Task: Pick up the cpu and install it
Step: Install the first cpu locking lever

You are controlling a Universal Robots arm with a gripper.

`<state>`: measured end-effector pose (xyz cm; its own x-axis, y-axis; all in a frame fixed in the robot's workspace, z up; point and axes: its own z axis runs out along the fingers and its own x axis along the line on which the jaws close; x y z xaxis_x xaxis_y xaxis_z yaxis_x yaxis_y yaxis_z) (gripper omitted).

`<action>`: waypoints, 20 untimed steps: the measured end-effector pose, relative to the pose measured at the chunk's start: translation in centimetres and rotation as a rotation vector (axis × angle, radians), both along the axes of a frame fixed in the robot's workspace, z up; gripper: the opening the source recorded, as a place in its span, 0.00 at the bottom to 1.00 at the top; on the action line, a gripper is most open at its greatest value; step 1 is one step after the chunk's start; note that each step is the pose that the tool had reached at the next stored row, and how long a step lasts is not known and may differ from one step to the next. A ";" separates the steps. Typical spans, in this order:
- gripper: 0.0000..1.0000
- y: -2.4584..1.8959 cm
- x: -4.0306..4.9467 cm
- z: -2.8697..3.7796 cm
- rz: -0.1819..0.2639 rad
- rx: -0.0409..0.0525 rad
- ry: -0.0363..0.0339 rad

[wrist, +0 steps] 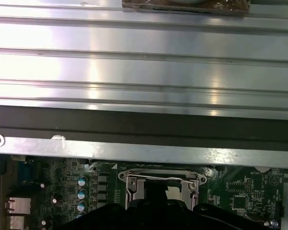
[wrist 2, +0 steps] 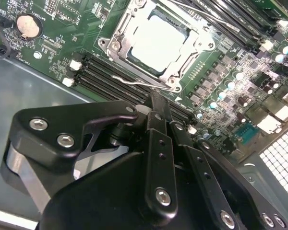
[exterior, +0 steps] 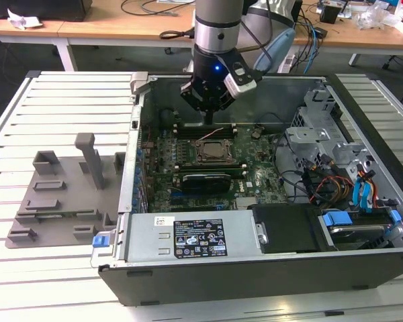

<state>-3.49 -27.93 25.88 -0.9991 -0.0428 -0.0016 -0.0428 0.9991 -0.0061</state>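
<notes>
The cpu (wrist 2: 157, 42) lies flat in the socket frame (wrist 2: 158, 45) on the green motherboard (wrist 2: 221, 72), its pale metal top facing up. In the second wrist view it reads as a near-square chip, so no long axis stands out; its edges run parallel to the sides of the frame, and the whole square sits turned at an angle across that picture. A thin wire retention lever (wrist 2: 134, 82) lies along one side of the frame, next to the black memory slots (wrist 2: 105, 76).

In the exterior view the socket (exterior: 211, 149) sits near the middle of the board inside the open computer case (exterior: 363, 268), which rests on a slatted white bench (exterior: 60, 100). The gripper (exterior: 211, 119) hangs over the board just behind the socket, close above it but apart from the chip. Its dark fingers (wrist 2: 159, 115) come together into a narrow tip with no visible gap and nothing between them.

A grey plastic fixture tray (exterior: 60, 198) lies on the bench towards the exterior view's left, beside the case. In the first wrist view the frame (wrist: 161, 184) shows past the case's metal wall (wrist: 144, 153).
</notes>
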 end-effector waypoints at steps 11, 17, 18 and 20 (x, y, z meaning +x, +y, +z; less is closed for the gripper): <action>0.11 0.35 0.70 -2.63 0.002 0.0000 0.0000; 0.11 0.52 0.85 -3.32 0.011 -0.0001 0.0001; 0.11 0.58 1.02 -3.51 0.012 0.0000 0.0000; 0.11 0.68 1.32 -4.20 0.014 -0.0003 0.0001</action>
